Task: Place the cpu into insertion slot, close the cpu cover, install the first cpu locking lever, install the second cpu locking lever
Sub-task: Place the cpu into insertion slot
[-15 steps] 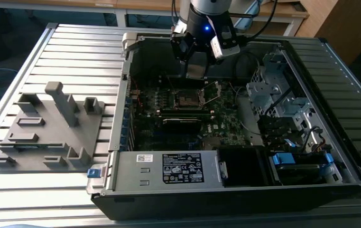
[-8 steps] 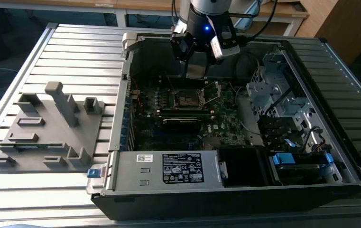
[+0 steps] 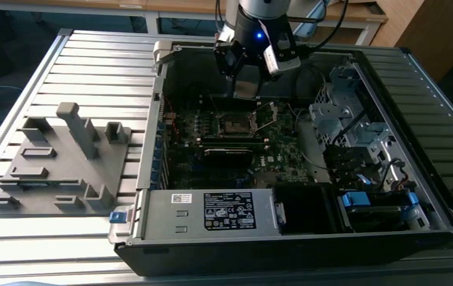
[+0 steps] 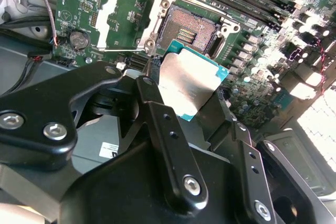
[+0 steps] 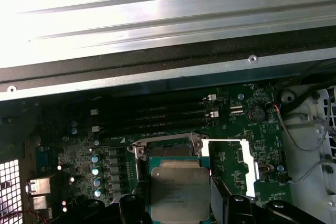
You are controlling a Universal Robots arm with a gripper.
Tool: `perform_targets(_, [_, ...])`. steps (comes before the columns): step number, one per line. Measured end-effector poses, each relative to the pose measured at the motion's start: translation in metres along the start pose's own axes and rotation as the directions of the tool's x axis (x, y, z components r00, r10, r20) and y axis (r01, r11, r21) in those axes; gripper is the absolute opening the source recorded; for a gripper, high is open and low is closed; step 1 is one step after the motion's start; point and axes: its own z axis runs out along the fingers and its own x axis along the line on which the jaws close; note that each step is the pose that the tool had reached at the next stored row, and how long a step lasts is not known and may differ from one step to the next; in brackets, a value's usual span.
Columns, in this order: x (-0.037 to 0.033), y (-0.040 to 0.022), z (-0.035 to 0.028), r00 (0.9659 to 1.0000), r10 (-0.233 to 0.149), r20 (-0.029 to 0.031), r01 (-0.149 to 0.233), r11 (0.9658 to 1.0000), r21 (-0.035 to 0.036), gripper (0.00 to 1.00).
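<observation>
At the near edge of the open computer case (image 3: 290,256), the power supply (image 3: 171,217) carries a black-and-white label (image 3: 230,211) and a smaller white sticker (image 3: 181,198). The print on both is too small to read. A blue tab (image 3: 117,216) juts from the case's near corner on the exterior view's left. Beside it, a grey moulded fixture (image 3: 59,161) stands on the slatted metal surface (image 3: 91,59).

Farther in lies the green motherboard (image 3: 282,161). A grey drive cage (image 3: 341,119) runs along the case's side at the exterior view's right.

Near the middle of the board the insertion slot (image 4: 189,31) lies bare, its contact grid uncovered. The cpu cover (image 4: 103,17) is swung fully open and stands tilted up beside the slot, with board showing through its window. A coin cell (image 4: 79,39) sits just beyond the cover.

The gripper (image 4: 185,94) hangs over the slot's edge. Its jaws are part open on the cpu (image 4: 191,77), pinching two opposite sides with the silver lid facing up. The chip is tilted, just above the slot and not seated. In the first wrist view, faint engraving on its lid cannot be read.

Past the slot, dark memory slots (image 5: 152,114) run parallel to the case's far wall (image 5: 157,74). Wooden furniture (image 3: 425,24) stands beyond the surface's far edge.
</observation>
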Motion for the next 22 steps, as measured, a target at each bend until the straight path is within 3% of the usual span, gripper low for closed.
perform_targets(15, [0.0, -0.0001, 0.001, 0.9981, 0.061, 0.0052, -0.061, 0.9981, -0.0012, 0.54])
perform_targets(22, [0.0, -0.0001, 0.0012, 0.9978, 0.065, 0.0056, -0.065, 0.9979, -0.0013, 0.54])
